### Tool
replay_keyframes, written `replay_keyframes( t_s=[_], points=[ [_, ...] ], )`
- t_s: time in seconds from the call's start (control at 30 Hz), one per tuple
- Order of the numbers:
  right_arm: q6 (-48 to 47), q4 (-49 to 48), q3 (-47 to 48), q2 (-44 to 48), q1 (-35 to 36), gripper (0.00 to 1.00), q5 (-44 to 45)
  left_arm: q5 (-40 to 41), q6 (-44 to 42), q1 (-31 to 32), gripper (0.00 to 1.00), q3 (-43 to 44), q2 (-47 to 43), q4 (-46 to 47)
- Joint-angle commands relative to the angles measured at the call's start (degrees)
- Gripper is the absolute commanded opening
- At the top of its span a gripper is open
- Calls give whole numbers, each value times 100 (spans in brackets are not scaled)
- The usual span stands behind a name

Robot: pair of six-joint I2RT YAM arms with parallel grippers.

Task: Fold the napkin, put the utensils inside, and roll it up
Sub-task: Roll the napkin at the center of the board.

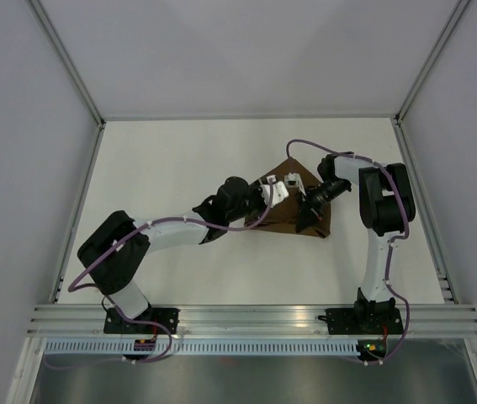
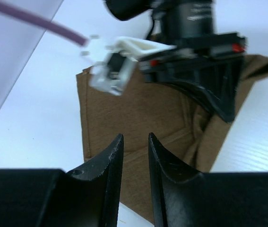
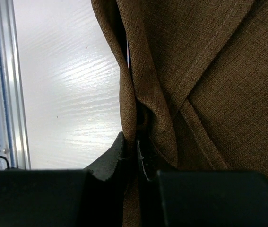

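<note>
Right pincer [image 3: 137,144] clamps a bunched fold of the napkin [image 3: 209,71], lying right of centre on the worktop [image 1: 179,160]; left pincer [image 2: 135,142] hovers over it, jaws narrowly apart, empty. Best roll tight and even, left pinning cloth.

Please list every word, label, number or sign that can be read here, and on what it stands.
None can be read.
Pale marks on the black motor housing above the right pincer: too blurred to read.
The plain brown cloth napkin and the white table: no writing.
</note>
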State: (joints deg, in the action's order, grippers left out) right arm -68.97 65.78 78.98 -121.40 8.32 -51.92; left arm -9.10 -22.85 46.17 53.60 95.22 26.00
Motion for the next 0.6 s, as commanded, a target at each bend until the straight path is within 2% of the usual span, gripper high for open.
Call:
replay_keyframes(
  t_s=[0.0, 0.33, 0.57],
  points=[
    [-380, 532, 389, -366, -58, 0, -477, 769, -1335, 453, 32, -288, -65, 397],
    [-55, 709, 812, -823, -137, 1, -450, 1560, -2591, 1446, 34, -509, 593, 810],
    [50, 778, 970, -1104, -199, 0, -345, 1710, -2988, 1913, 34, -412, 1130, 837]
  ],
)
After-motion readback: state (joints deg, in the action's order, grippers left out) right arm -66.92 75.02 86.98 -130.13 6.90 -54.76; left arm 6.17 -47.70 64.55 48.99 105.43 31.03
